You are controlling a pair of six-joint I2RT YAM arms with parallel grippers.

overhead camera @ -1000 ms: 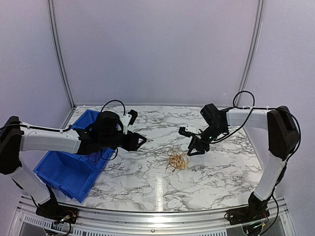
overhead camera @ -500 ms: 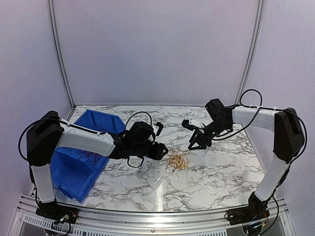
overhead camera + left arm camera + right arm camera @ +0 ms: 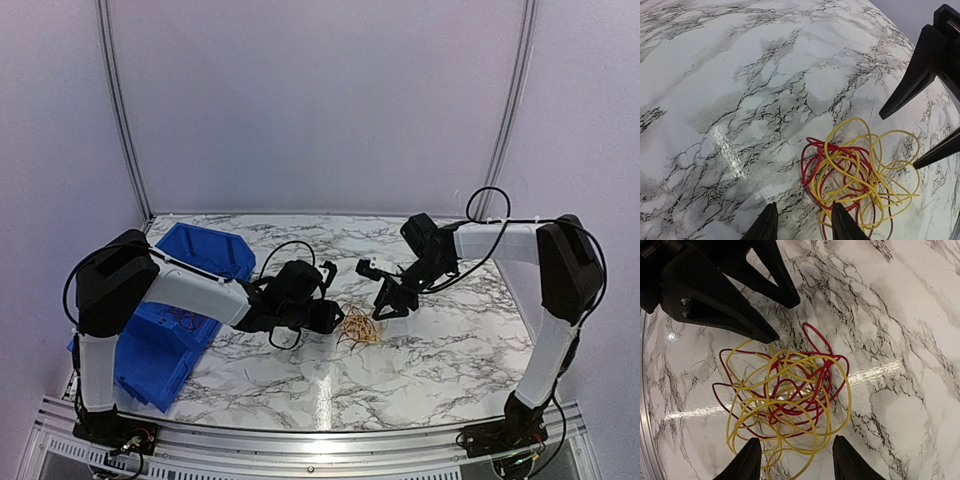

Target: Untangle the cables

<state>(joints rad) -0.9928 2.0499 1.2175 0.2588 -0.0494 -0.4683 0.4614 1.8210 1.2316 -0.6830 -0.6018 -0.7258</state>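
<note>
A white, grey-veined marble table [image 3: 440, 340] carries a loose tangle of yellow and red cables [image 3: 360, 325] near its middle; a blue bin [image 3: 150, 345] sits well left of the cables

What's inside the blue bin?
A few thin reddish wires show near the right wall of the blue bin. The left arm crosses over the bin and hides part of its inside.

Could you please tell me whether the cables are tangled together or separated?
Tangled: the yellow and red cables lie in one clump on the marble table, their loops crossing over and through each other.
</note>
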